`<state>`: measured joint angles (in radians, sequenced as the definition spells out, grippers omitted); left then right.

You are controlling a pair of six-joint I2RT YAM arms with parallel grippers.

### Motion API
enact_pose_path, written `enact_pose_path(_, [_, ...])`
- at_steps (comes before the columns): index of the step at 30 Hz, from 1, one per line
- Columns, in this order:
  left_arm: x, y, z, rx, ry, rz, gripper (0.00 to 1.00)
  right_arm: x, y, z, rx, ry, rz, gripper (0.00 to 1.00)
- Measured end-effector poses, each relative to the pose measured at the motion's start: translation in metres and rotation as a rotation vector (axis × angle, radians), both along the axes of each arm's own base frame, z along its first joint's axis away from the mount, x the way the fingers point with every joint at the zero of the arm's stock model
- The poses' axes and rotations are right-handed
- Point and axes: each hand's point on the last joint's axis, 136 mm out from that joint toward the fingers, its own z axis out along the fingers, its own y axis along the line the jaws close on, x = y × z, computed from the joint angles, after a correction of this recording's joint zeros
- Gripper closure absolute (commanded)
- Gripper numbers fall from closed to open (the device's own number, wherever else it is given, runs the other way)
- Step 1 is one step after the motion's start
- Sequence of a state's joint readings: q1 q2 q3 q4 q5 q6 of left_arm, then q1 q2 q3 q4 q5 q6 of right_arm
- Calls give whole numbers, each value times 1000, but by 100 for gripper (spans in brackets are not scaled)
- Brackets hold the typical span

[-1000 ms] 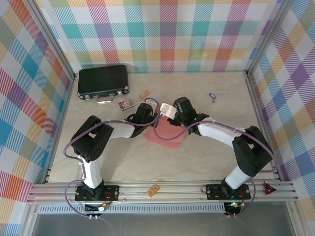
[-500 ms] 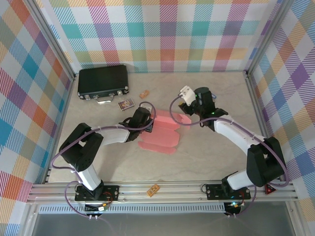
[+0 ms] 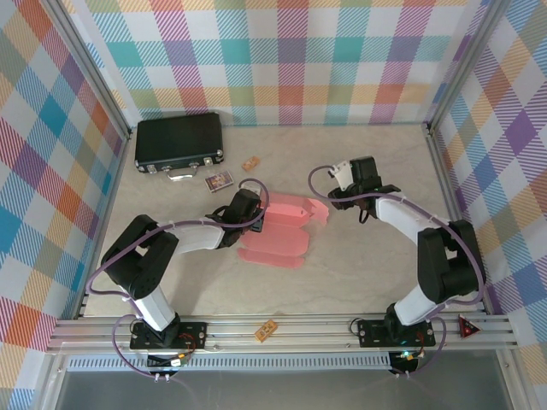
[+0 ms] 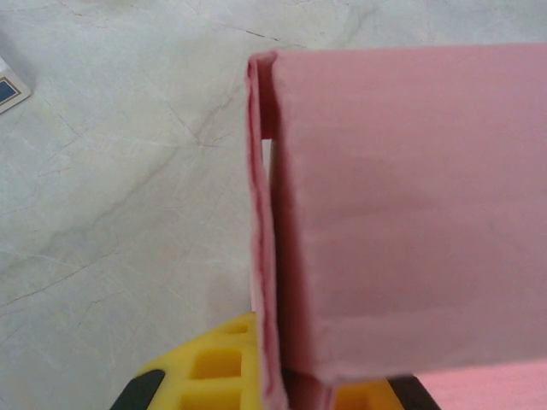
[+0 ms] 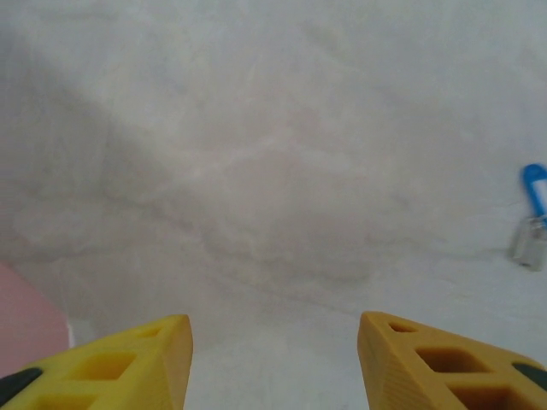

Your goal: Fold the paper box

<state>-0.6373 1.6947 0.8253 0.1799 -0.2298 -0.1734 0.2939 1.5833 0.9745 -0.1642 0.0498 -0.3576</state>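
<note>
Right end effector (image 5: 273, 346) now off box (image 3: 280, 248)

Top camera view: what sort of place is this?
Probably a robot test cell: plaid-patterned walls on an aluminium frame enclose a marbled table, a left arm and right arm bolted at its edge, a salmon-pink card box between.

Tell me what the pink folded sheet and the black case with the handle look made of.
The salmon-pink folded sheet looks like thin matte card: crisp creases, thin layered edge. The black rectangular case seems hard plastic or textured covering, uncertain; its handle glints like metal.
</note>
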Motion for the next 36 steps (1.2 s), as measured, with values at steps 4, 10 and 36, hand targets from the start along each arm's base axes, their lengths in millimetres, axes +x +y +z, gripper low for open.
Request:
enact_pose_path(4, [-1,0,-1,-9,6,9,100,-8,9,-11,18,49,52,47])
enact_pose_path(10, [-1,0,-1,-23,14,25,100,-19,30,-14,44,69,158,48])
enact_pose_path(36, [-3,4,-2,-23,27,89,100,-63,82,-24,125,201,358,50])
